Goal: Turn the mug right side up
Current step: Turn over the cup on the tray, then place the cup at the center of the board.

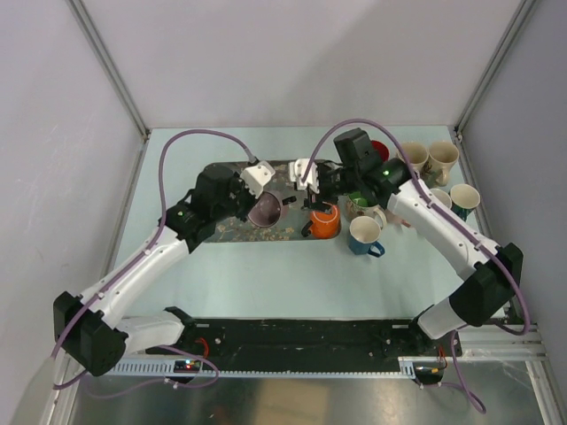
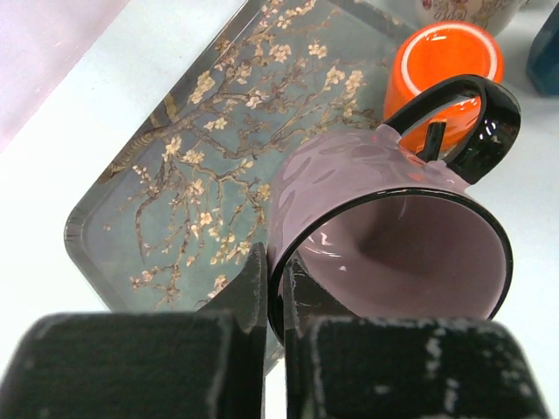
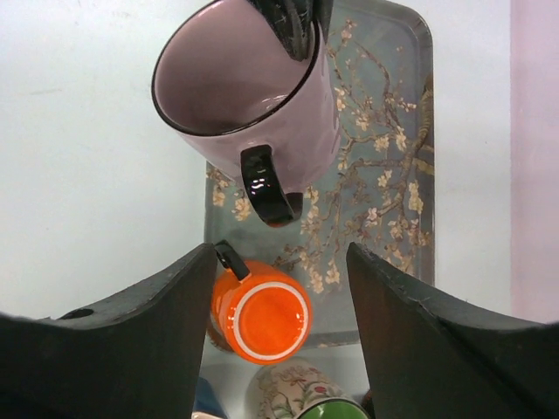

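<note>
Over the middle of the blossom-print tray (image 2: 218, 148): holding the lilac mug (image 2: 349, 175) in the left tool (image 2: 278, 278), pinched fully shut across the black rim, one finger inside and one outside. Tipped on its side, open mouth facing back toward the left wrist, black handle turned toward the orange mug (image 3: 262, 319). Held well clear of the tray.

Hovering above that orange mug at the tray's end with the right tool (image 3: 279, 262), spread wide, gripping nothing, close to the lilac mug's handle.

Plenty of bare tray on the side away from the orange mug, bounded by a low raised rim with rounded corners. Tight beyond the orange-mug end: a blue mug (image 1: 364, 235) just off the tray corner, cream floral mugs (image 1: 415, 158) further out, packed close. Print on them too small to read.

Pale, smooth counter (image 1: 266, 283) open between the tray and the arm bases. Closed in by plain grey-white panels (image 1: 292, 62) on three sides.
</note>
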